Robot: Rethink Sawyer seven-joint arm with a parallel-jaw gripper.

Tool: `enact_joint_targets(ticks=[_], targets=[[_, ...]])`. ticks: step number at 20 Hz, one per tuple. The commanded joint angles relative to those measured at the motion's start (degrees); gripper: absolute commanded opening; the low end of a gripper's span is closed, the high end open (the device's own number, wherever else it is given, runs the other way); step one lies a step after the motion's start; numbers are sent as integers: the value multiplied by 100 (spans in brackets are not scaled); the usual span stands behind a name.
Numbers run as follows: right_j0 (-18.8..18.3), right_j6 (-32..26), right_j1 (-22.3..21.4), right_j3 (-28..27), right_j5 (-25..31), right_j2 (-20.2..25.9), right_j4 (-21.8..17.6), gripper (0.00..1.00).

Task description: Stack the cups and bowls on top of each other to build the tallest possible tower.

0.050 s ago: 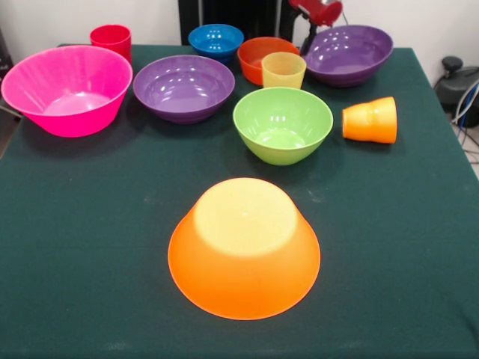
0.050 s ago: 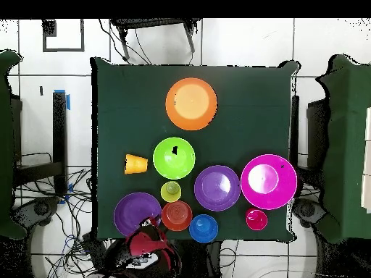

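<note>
A big orange bowl (image 1: 244, 250) (image 2: 191, 103) lies upside down near the table's front. Behind it a green bowl (image 1: 282, 123) (image 2: 174, 158) stands upright. An orange cup (image 1: 370, 120) (image 2: 135, 163) lies on its side beside the green bowl. A pale yellow cup (image 1: 284, 70) (image 2: 171, 191) stands in front of the small orange-red bowl (image 1: 254, 52) (image 2: 177, 215). One purple bowl (image 1: 183, 87) (image 2: 217, 187) sits mid-table, another (image 1: 348, 54) (image 2: 136, 213) at the back. The pink bowl (image 1: 67, 90) (image 2: 269, 181), red cup (image 1: 111, 39) (image 2: 256, 218) and blue bowl (image 1: 215, 40) (image 2: 203, 228) stand separately. My gripper (image 1: 309, 36) (image 2: 148, 239) hangs at the back purple bowl's rim, holding nothing I can see.
The dark green table (image 1: 90, 284) (image 2: 246, 94) ends close behind the back row of bowls. Cables and a dark device (image 1: 456, 82) lie off the table's side.
</note>
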Motion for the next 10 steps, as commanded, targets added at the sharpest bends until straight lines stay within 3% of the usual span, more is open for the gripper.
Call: enact_joint_targets(ticks=[1, 10], targets=[[-430, 189, -187, -152, 127, 708, -400, 100], [-620, 33, -810, -84, 937, 977, -538, 100]])
